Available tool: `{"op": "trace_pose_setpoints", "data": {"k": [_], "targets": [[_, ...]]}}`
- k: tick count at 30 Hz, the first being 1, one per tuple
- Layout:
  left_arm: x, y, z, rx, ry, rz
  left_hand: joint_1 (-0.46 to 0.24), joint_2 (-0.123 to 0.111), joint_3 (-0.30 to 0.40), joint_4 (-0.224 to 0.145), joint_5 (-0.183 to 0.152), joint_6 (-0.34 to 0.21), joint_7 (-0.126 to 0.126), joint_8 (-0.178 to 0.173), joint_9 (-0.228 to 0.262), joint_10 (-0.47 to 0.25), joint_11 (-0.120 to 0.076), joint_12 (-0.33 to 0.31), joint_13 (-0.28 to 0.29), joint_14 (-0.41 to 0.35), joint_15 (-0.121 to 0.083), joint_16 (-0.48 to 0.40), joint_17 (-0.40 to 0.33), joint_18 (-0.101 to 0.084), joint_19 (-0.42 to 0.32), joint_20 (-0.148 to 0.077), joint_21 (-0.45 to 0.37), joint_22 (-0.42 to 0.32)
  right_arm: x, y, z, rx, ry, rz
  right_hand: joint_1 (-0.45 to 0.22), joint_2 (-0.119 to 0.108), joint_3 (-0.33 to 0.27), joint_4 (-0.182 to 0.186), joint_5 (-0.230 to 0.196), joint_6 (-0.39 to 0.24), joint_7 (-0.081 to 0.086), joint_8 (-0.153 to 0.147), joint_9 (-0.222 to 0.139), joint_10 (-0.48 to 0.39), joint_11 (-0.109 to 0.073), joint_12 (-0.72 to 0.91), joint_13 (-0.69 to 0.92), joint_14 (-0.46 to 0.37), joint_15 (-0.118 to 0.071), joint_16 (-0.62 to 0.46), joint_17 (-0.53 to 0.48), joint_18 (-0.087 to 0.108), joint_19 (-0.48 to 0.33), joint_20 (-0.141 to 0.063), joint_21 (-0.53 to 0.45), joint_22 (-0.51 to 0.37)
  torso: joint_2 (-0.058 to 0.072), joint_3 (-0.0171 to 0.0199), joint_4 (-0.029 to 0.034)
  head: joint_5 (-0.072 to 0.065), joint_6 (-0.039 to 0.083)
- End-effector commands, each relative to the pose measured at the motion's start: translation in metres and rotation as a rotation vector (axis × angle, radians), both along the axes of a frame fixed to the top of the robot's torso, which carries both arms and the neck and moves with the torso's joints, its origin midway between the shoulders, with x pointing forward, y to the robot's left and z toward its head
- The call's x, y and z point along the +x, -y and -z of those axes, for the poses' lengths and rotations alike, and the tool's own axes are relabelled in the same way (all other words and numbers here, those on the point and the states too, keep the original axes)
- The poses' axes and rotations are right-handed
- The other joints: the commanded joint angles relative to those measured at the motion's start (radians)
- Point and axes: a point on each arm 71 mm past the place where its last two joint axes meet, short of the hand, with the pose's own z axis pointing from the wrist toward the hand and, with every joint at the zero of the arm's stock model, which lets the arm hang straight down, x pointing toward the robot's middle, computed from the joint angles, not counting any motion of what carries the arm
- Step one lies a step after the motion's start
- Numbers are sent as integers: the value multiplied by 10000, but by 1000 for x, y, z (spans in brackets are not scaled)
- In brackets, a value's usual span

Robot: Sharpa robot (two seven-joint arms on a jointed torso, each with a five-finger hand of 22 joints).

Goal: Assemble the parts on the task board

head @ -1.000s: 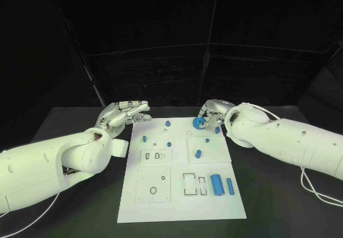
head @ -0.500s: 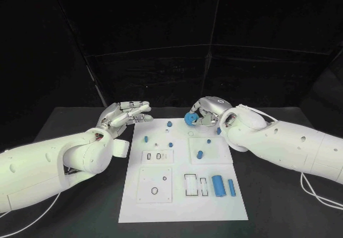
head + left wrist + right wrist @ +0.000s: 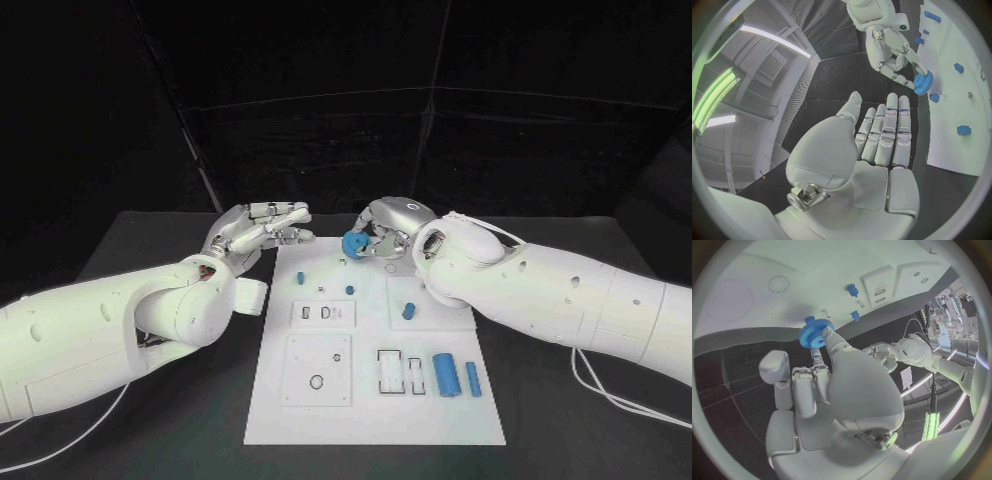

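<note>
Black bench (image 3: 144,235) under dark curtained walls; white task board (image 3: 310,405) lies lengthwise at its middle.

Right hand (image 3: 382,228) is over the board's far end, pinching a blue toothed gear (image 3: 353,244) at its fingertips. The right wrist view shows the gear (image 3: 811,334) held edge-up between thumb and a finger, above the board's far edge; whether it touches the board, cannot tell.

Left hand (image 3: 260,226) is just off the board's far left corner, holding nothing. In the left wrist view its fingers (image 3: 887,131) lie straight and side by side, thumb apart, palm bare.

On the board: two blue cylinders (image 3: 457,375) side by side near the right edge, a blue peg (image 3: 408,309) on the right middle plate, small blue pegs (image 3: 299,278) toward the far end.
</note>
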Motion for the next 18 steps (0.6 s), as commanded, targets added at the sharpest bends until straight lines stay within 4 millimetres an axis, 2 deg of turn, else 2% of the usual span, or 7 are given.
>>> {"op": "trace_pose_setpoints", "data": {"k": [1, 18], "targets": [[-1, 2, -3, -45, 184, 126, 29, 49, -1, -54, -15, -13, 149, -64, -5, 7, 71, -65, -4, 60, 11, -66, 12, 126, 46, -21, -45, -14, -1, -8, 5, -306, -254, -183, -67, 23, 80, 37, -37, 745, -345, -45, 537, 43, 0, -16, 733, 861, -56, 8, 1781, -161, -1, -75, 28, 5, -10, 9, -17, 34, -36], [1, 1, -3, -21, 199, 88, 18, 48, 2, -64, -15, -16, 155, -71, -6, 3, 75, -73, -6, 58, 14, -77, 14, 125, 44, -20, -51, -19, -2, -31, 17, -603, -703, -304, -290, -64, 158, 44, -111, 658, -297, -186, 502, -3, 40, -74, 682, 858, -25, 1, 1768, -160, -16, -51, 10, -17, -9, 37, -38, 121, -117]]}}
